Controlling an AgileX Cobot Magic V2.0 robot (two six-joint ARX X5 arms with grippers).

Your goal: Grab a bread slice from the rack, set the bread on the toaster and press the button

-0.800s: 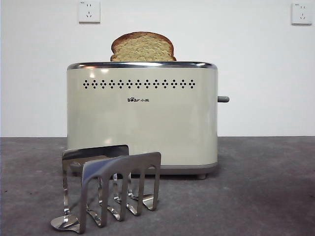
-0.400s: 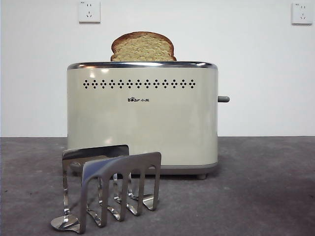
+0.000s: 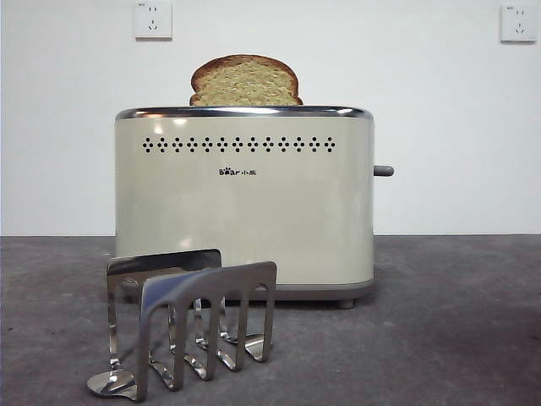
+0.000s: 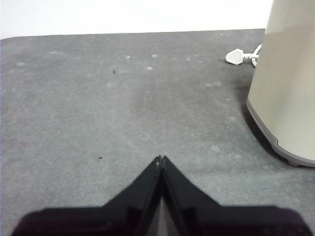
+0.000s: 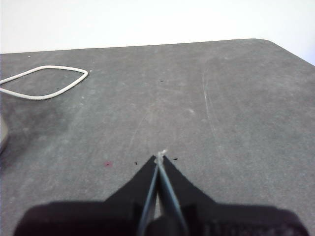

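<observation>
Nothing moved since the earlier frames, save perhaps a slight dip of the small grey lever (image 3: pixel 384 171) at the right side of the toaster; too small to call.

Golden-tan speckled slice of bread (image 3: pixel 245 83) with dark brown crust and domed top: upper centre of the front view, standing upright in the slot of the big boxy cream toaster (image 3: pixel 244 203) with chrome top rim, roughly the upper half showing above the rim. Small shiny steel toast rack (image 3: pixel 188 321) of arched upright plates: lower left of the front view, in front of the toaster on the dark grey bench (image 3: pixel 456 321), no slice in it.

Left end effector (image 4: pixel 161 158): clenched, grasping nothing, low over bare bench, toaster's cream side wall at the right edge of that frame, a white plug (image 4: pixel 236 56) beyond it. Right end effector (image 5: pixel 160 156): clenched as well, nothing held, over bare bench with a white cable loop (image 5: pixel 44 81) at upper left of its frame. Neither visible in the front view.

Judged from this: picking and placing done. Pressing of the lever unclear; bread riding high suggests not yet pushed down, or already popped. Both arms parked apart from the toaster, so probably at or near the end.
</observation>
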